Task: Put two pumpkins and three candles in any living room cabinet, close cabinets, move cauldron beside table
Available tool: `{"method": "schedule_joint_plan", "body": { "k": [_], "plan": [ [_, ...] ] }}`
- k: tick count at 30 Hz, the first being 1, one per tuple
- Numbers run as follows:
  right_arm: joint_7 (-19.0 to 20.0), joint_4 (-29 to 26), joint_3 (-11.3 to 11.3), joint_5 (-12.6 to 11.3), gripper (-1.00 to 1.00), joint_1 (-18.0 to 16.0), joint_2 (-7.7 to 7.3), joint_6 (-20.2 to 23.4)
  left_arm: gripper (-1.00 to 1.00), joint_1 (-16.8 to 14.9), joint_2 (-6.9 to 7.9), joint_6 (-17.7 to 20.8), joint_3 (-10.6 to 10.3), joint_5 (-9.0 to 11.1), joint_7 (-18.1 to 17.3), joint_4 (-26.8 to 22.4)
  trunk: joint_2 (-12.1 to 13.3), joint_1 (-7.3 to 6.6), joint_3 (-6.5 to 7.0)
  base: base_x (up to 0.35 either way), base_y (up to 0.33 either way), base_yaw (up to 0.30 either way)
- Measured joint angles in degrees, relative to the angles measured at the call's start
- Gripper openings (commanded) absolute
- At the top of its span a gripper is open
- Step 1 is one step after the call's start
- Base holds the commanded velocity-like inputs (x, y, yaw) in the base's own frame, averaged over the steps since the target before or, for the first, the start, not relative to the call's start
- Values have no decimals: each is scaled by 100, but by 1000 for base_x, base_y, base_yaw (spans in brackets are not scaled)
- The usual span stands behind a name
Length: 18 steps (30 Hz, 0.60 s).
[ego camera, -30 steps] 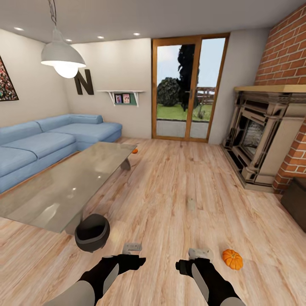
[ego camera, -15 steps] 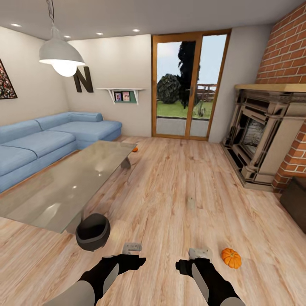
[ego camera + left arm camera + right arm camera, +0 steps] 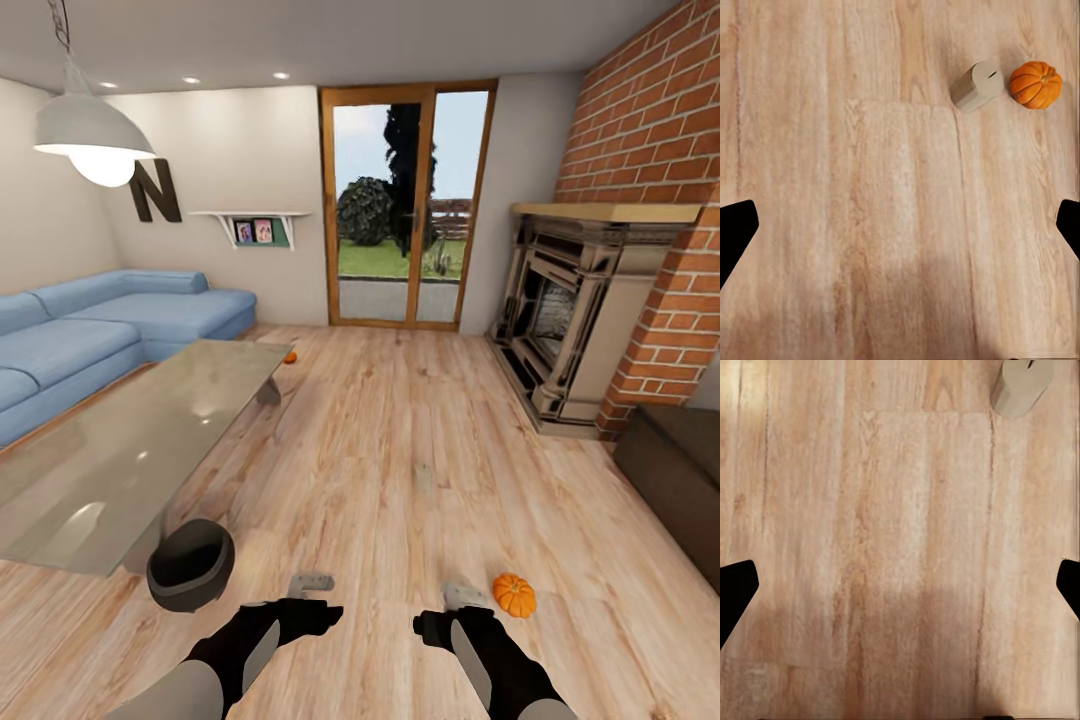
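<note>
One high room view and two close floor views

The room is seen from the head camera, high up, faced forward and down over both arms toward the glass door (image 3: 405,205). The wood floor (image 3: 900,225) is looked at straight down and from close by each wrist camera. A pumpkin (image 3: 514,594) and a candle (image 3: 464,594) on the floor are shared by the head view and the left wrist view.

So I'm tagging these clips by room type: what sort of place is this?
Most likely a home living room: a blue corner sofa, a glass-topped table in front of it, and a stone fireplace against a brick wall.
</note>
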Motion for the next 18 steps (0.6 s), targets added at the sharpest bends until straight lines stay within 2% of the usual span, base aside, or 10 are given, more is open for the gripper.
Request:
{"method": "schedule_joint_plan", "body": {
  "k": [18],
  "plan": [
    [3,0,0,0,100,0,0,0,100,0,0,0,0,2,0,0,722,-395,371,0,0,-273]
  ]
}}
